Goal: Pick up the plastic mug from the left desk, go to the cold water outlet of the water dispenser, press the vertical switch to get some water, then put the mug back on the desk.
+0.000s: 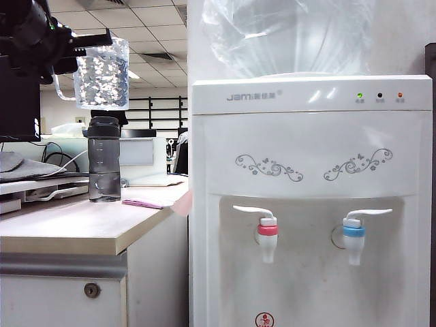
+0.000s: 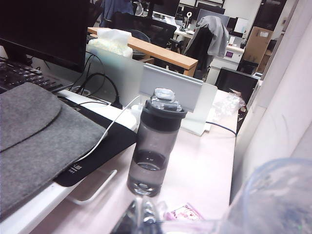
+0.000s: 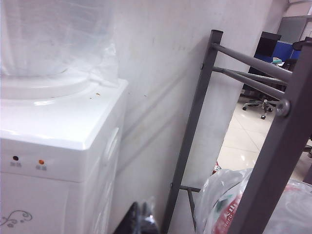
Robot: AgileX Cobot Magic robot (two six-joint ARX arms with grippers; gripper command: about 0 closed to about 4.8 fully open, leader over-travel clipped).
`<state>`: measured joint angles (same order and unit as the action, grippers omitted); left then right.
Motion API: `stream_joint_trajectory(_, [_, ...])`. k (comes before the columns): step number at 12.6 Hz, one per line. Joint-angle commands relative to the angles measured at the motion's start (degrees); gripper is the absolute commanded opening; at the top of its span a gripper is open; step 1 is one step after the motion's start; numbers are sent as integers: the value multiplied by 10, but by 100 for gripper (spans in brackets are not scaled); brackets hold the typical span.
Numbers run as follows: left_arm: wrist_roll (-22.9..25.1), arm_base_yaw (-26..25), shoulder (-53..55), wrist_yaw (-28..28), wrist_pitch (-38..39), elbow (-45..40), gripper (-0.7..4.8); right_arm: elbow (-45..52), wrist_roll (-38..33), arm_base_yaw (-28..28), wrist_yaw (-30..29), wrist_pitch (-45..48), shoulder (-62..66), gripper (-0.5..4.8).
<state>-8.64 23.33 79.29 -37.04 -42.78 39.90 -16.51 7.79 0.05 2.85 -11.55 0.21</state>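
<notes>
I hold the short clear crinkle-walled plastic mug (image 1: 101, 73) aloft in my left hand (image 1: 80, 45), clamped shut on it at ten o'clock above the cream tabletop (image 1: 75, 225); swinging toward the blue-collared cold tap (image 1: 353, 235) could clip the smoky-grey capped bottle (image 1: 104, 160) directly below. Only the exterior view shows both taps; my right hand (image 3: 141, 219), idle beside the white dispenser cabinet (image 3: 58, 126), is shut.

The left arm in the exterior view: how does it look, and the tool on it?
In the exterior view the left arm is black and bulky, with rounded housings, and its tool ends in thin straight black fingers. No cables or markings can be made out. Of the right tool only a dark, blurred tip shows in the right wrist view.
</notes>
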Motion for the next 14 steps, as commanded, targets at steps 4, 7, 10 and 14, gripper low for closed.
stream_joint_trajectory(4, [-8, -2, -26, 13, -10, 5, -5, -1, -3, 0, 0, 6, 0, -1])
stream_joint_trajectory(7, [-8, -5, -54, 13, 17, 4, -5, -1, -3, 0, 0, 6, 0, -1])
stream_joint_trajectory(10, [-8, -7, -111, 20, 65, 4, -5, -1, -3, 0, 0, 6, 0, -1])
stream_joint_trajectory(14, [-8, -35, -177, 59, 130, -1, -5, -1, -3, 0, 0, 6, 0, -1])
